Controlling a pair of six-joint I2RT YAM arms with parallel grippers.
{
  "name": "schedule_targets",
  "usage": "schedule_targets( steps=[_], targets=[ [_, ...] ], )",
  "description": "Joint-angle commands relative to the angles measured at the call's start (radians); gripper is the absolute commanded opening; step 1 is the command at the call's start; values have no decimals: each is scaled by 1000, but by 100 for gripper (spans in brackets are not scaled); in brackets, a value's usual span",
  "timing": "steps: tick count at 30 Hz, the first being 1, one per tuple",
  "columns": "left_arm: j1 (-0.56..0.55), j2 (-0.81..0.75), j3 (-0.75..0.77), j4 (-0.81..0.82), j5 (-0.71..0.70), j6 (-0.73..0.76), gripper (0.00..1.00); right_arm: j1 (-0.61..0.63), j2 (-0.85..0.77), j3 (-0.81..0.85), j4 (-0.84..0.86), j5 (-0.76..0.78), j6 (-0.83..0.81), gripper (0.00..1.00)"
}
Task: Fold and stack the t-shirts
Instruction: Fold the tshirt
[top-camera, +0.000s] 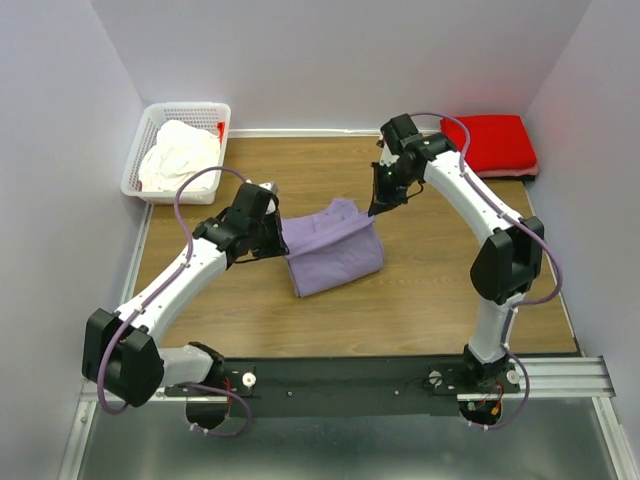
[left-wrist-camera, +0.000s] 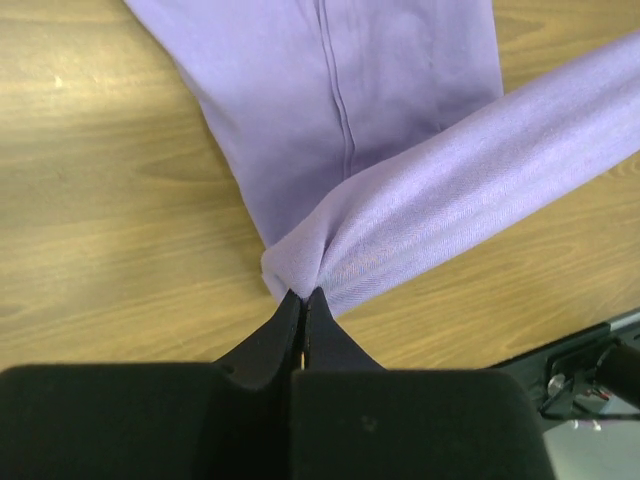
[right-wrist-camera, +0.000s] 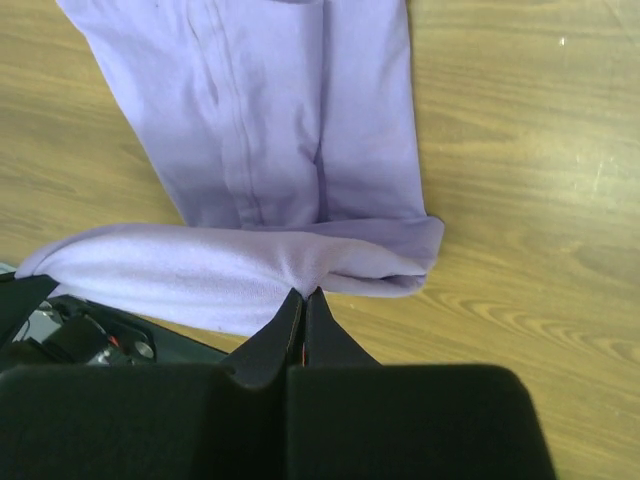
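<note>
Lavender t-shirt (top-camera: 335, 258) at middle of counter (top-camera: 430, 300), partly folded, lower part flat on the wood, near edge lifted into a taut band. Left jaws pressed together, pinching the band's left end. Right jaws pressed together, pinching its right end. Red t-shirt (top-camera: 490, 143) folded at far right corner. Cream-white t-shirt (top-camera: 180, 155) crumpled inside white basket (top-camera: 188, 106) at far left corner.

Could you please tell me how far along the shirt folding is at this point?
Done: the red shirt lies folded at the far right. In hand: the left fingers and right fingers pinch the purple shirt's raised edge, mid-fold. Left: the white shirt, crumpled in the basket, and stacking.
</note>
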Motion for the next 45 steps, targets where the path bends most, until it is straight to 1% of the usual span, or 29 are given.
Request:
schedule_targets(
  steps=[1, 5, 11, 17, 23, 25, 28, 29, 30, 32, 33, 34, 35, 36, 37, 39, 41, 44, 45],
  targets=[
    [45, 36, 24, 57, 9, 47, 0, -21, 70, 78, 38, 2, -24, 0],
    [77, 77, 24, 123, 11, 44, 0, -25, 123, 147, 52, 9, -28, 1],
    [103, 146, 39, 219, -21, 55, 0, -29, 193, 194, 116, 20, -31, 1],
    [117, 255, 47, 272, -61, 61, 0, -33, 267, 197, 190, 35, -39, 0],
    [125, 315, 25, 336, -97, 52, 0, -35, 304, 150, 280, 35, -41, 0],
    [125, 330, 35, 348, -153, 56, 0, -36, 311, 130, 314, 45, -31, 1],
    [125, 360, 62, 347, -176, 59, 0, -35, 325, 130, 337, 49, -31, 1],
    [126, 360, 65, 342, -179, 59, 1, -35, 327, 133, 336, 49, -36, 1],
    [125, 357, 70, 332, -184, 58, 14, -35, 321, 136, 336, 49, -42, 6],
    [125, 341, 71, 325, -192, 56, 31, -35, 308, 138, 336, 52, -54, 16],
    [125, 315, 67, 324, -207, 52, 50, -35, 296, 138, 337, 55, -65, 31],
    [125, 301, 64, 319, -213, 52, 59, -35, 273, 135, 342, 61, -68, 38],
    [125, 289, 64, 318, -218, 50, 66, -35, 255, 130, 348, 69, -70, 43],
    [125, 260, 62, 315, -218, 53, 75, -35, 238, 115, 354, 87, -71, 53],
    [123, 246, 61, 310, -218, 56, 78, -35, 200, 101, 369, 98, -71, 57],
    [120, 205, 52, 309, -210, 58, 79, -35, 163, 73, 385, 133, -67, 62],
    [105, 163, 33, 313, -192, 58, 78, -35, 95, 8, 435, 123, -64, 63],
    [85, 127, -8, 368, -131, 49, 74, -35, 35, -129, 555, 24, -71, 63],
    [76, 114, -48, 390, -111, 34, 69, -35, 9, -160, 585, -68, -71, 62]
  ],
)
